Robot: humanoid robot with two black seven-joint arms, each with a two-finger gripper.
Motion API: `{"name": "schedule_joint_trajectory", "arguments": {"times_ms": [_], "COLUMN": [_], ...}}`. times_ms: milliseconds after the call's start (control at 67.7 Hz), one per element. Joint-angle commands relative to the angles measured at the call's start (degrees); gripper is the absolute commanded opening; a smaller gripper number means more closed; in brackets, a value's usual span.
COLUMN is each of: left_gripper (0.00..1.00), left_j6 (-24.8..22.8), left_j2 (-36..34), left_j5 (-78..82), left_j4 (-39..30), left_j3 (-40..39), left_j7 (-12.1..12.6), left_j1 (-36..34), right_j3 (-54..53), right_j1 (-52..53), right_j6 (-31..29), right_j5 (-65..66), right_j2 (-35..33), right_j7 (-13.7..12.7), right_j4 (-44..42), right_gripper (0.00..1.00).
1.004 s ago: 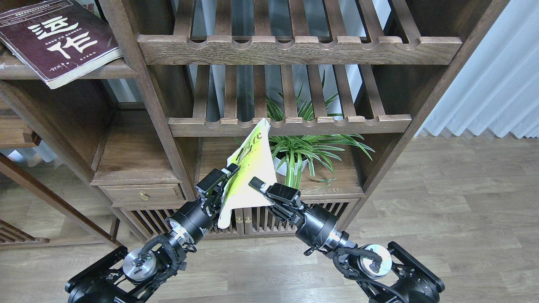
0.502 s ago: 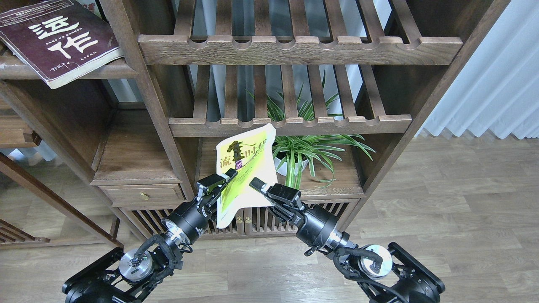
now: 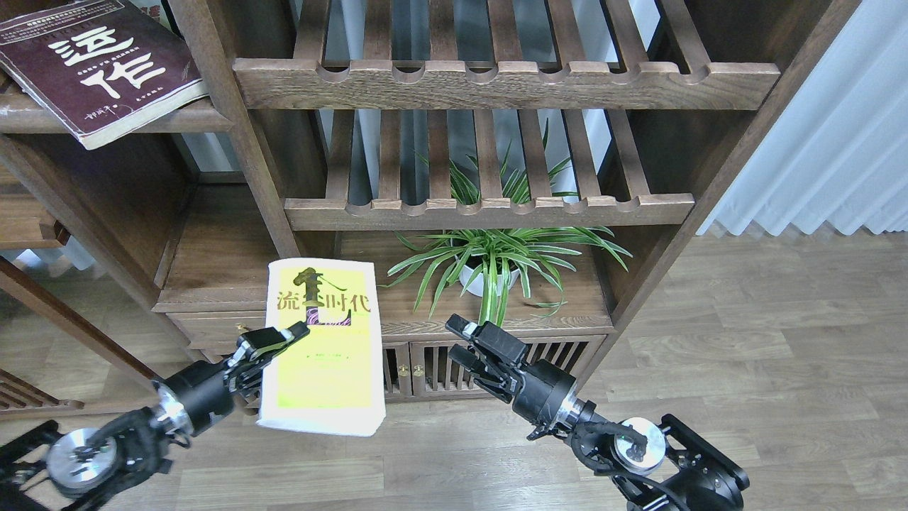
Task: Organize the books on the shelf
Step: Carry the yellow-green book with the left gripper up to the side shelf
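Observation:
My left gripper is shut on the left edge of the large yellow-green book. It holds the book in the air in front of the low cabinet, cover with reddish-brown characters facing me. My right gripper is open and empty, a little to the right of the book and apart from it. The thick maroon book lies tilted on the dark-brown plank shelf at the upper left, overhanging its front edge. The "300" book is out of view.
Two slatted racks with scalloped rails fill the middle of the bookcase. A potted spider plant stands on the cabinet top below them. A small drawer sits behind the left gripper. A white curtain hangs at the right.
My left arm swung left and down with the yellow-green book, which now faces me flat. My right gripper let go of the book and drew back slightly.

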State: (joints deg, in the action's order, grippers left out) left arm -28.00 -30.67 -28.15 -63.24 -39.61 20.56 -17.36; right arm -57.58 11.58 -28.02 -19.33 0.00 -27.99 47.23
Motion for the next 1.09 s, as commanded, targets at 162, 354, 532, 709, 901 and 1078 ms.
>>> {"name": "schedule_joint_trajectory", "arguments": {"times_ms": [162, 354, 532, 709, 901, 1078], "left_gripper": [0.02, 0.02, 0.02, 0.02, 0.02, 0.02], "left_j6": [0.0, 0.0, 0.0, 0.0, 0.0, 0.0], "left_j2": [-12.7, -23.6, -29.1, -33.1, -37.1, -40.1], "left_j5": [1.2, 1.3, 1.3, 1.3, 1.3, 1.3], "left_j4": [-8.8, -16.1, -19.5, -23.2, -23.9, -24.3], "left_j3": [-0.6, -1.3, -3.5, -5.8, -8.3, -9.4], "left_j7": [0.9, 1.1, 1.4, 1.4, 1.4, 1.4], "left_j1": [0.0, -0.6, -0.7, -2.0, -6.2, -11.7], "right_j3": [0.2, 0.2, 0.2, 0.2, 0.2, 0.2], "right_j1": [1.4, 2.9, 3.7, 4.5, 4.9, 4.9], "right_j6": [0.0, 0.0, 0.0, 0.0, 0.0, 0.0], "right_j5": [0.0, 0.0, 0.0, 0.0, 0.0, 0.0], "right_j2": [0.0, 0.0, 0.0, 0.0, 0.0, 0.0], "right_j7": [0.0, 0.0, 0.0, 0.0, 0.0, 0.0], "right_j4": [-1.3, -2.0, -2.5, -3.4, -3.6, -3.6], "right_gripper": [0.93, 0.93, 0.93, 0.93, 0.93, 0.93]}}
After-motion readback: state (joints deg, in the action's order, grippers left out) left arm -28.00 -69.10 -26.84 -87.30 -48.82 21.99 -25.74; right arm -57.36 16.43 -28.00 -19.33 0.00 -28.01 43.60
